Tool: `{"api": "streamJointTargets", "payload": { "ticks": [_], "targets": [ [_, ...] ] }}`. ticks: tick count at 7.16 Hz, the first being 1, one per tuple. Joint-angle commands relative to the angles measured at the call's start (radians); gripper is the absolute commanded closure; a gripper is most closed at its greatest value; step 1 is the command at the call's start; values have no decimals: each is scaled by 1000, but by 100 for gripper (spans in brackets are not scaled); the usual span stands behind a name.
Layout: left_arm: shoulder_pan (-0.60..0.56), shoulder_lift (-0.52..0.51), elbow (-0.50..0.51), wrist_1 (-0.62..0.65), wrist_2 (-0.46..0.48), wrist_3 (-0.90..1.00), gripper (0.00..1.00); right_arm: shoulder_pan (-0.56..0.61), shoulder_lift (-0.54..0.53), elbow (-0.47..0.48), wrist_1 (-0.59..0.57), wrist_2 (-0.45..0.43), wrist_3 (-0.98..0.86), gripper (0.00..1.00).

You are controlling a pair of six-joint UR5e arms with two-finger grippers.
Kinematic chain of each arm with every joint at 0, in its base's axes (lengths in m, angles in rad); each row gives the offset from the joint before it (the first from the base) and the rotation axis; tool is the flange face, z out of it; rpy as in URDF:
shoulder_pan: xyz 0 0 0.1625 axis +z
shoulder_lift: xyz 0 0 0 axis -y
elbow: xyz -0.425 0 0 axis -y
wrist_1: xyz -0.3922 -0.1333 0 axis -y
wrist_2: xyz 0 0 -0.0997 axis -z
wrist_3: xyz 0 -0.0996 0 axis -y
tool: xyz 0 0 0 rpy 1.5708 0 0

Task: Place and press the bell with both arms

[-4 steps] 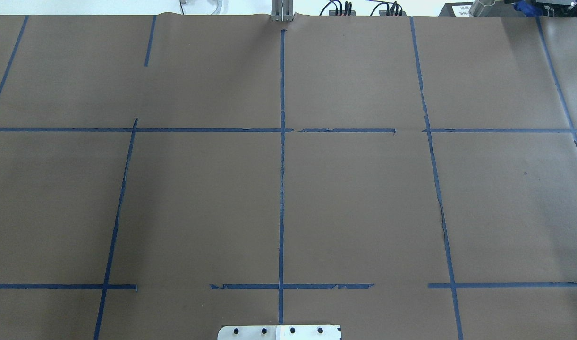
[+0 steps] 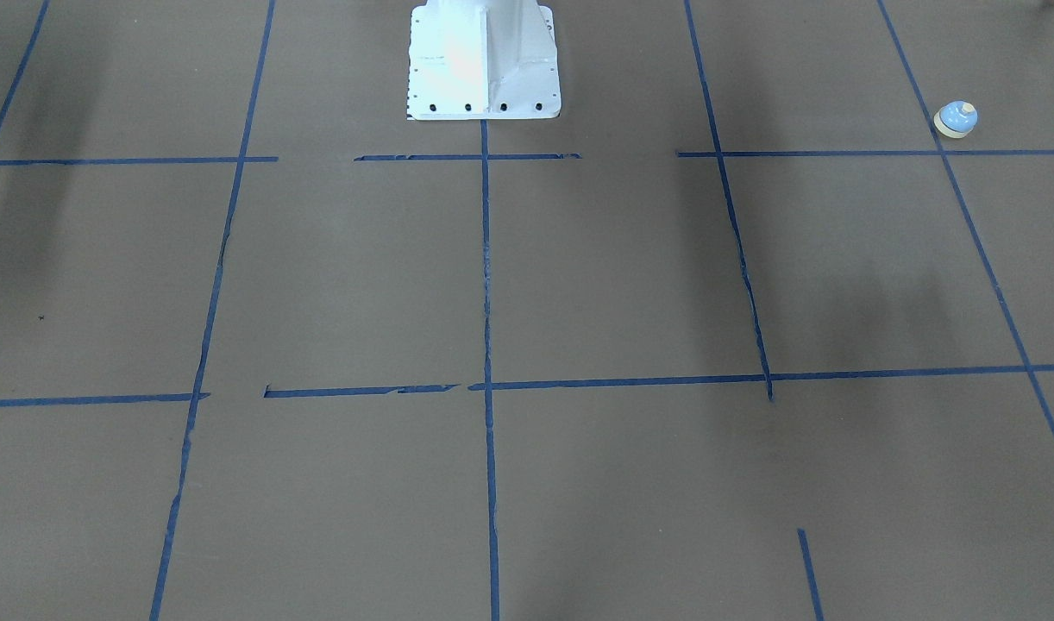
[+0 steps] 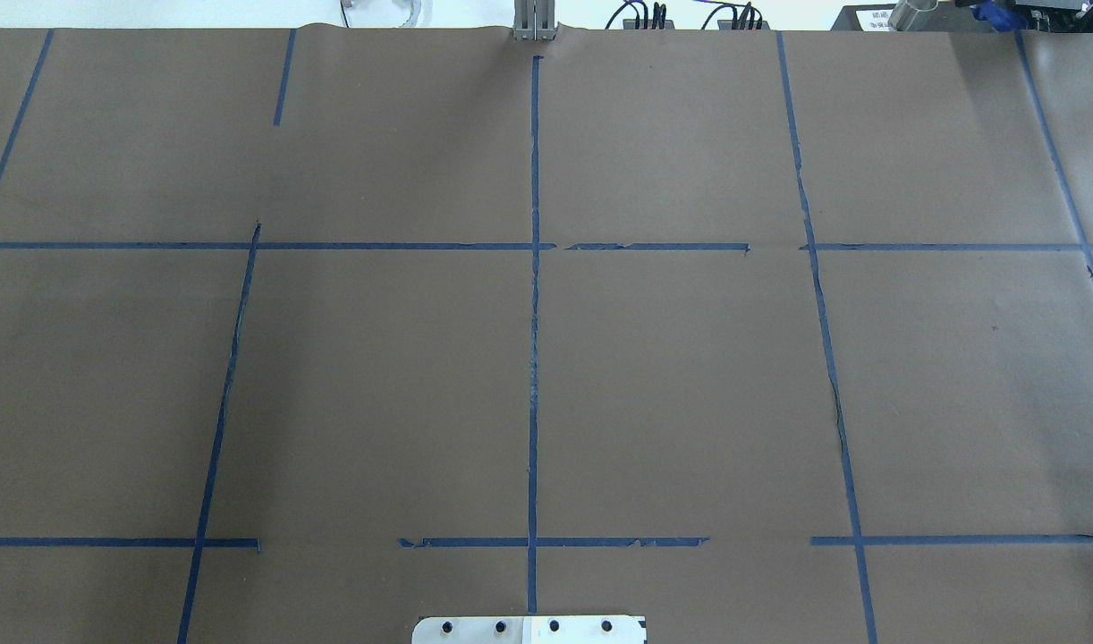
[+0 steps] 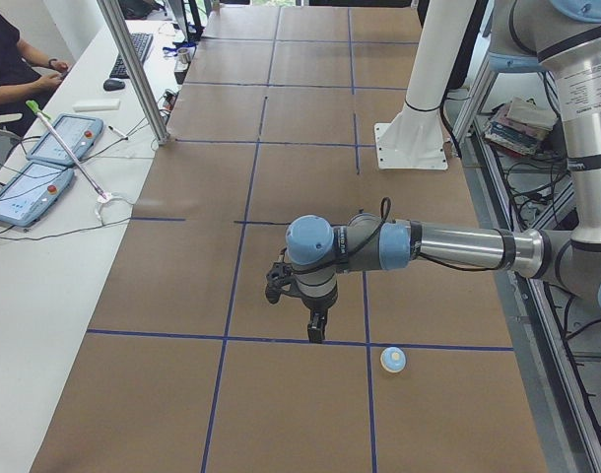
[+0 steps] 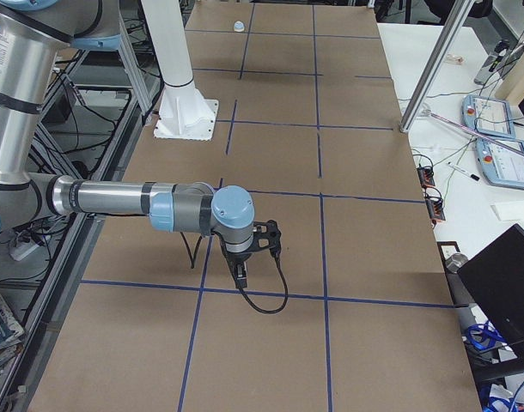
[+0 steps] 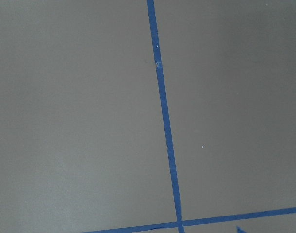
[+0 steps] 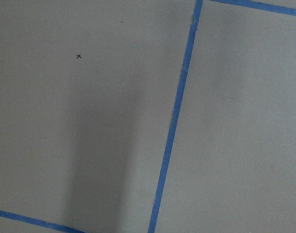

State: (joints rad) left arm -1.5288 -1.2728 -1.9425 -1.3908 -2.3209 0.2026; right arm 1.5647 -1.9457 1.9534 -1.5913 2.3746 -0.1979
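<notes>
The bell (image 2: 956,119), light blue with a cream base and button, stands on the brown table at the robot's far left end. It also shows in the exterior left view (image 4: 392,360) and, tiny, in the exterior right view (image 5: 237,27). My left gripper (image 4: 317,330) points down just beside the bell, apart from it; I cannot tell whether it is open or shut. My right gripper (image 5: 240,275) points down near the table's other end, far from the bell; I cannot tell its state either. Both wrist views show only table and tape.
The white pedestal (image 2: 484,60) stands at the table's middle on the robot's side. Blue tape lines (image 3: 534,313) divide the brown table. Tablets (image 4: 44,158) and a post (image 4: 138,74) stand on the operators' side bench. A person (image 4: 10,59) sits there.
</notes>
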Motion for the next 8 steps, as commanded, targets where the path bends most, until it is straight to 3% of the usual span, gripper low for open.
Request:
{"api": "streamJointTargets", "payload": {
  "ticks": [1, 8],
  "targets": [
    [-1, 3, -4, -5, 2, 3, 0, 0, -2, 1, -1, 6, 0, 0],
    [2, 49, -50, -81, -5, 14, 0, -2, -5, 2, 11, 9, 8, 0]
  ]
}}
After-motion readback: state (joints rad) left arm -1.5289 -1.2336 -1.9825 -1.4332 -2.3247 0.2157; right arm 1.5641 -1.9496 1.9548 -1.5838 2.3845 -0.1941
